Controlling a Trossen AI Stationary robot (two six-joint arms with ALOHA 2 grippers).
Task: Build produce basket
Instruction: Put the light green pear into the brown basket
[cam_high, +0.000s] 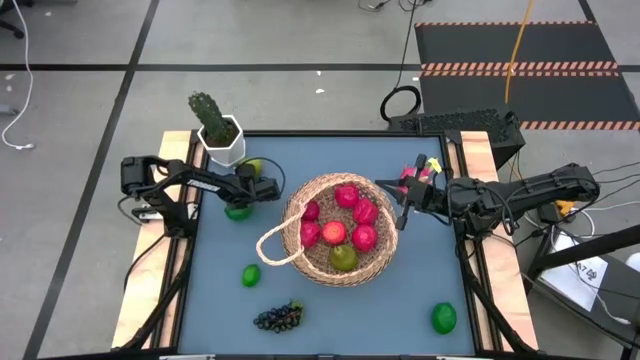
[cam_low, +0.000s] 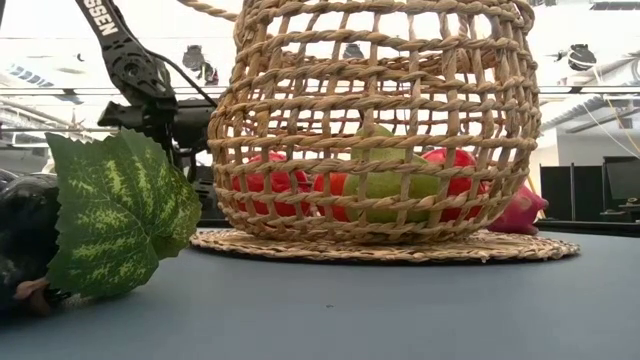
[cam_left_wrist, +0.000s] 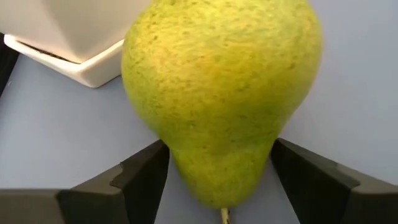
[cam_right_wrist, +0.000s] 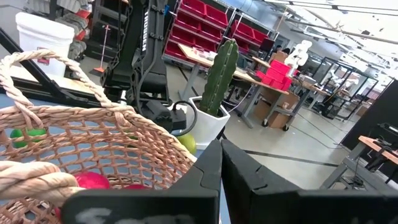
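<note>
Produce mostly sits in the basket (cam_high: 335, 228) mid-table; one yellow-green pear (cam_left_wrist: 221, 93) lies beside the white cactus pot (cam_high: 222, 140). I've got the left gripper (cam_left_wrist: 217, 177) spread wide around that pear's narrow end, and I can't tell if the fingers (cam_left_wrist: 140, 177) touch it. My right gripper (cam_high: 405, 205) hangs pinched together and empty by the basket's right rim.

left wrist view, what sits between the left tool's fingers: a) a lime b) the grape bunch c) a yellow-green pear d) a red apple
c: in the left wrist view the yellow-green pear lies between the left tool's two dark fingers, stem end toward the camera, beside the white pot; the fingers look not quite closed on it.
</note>
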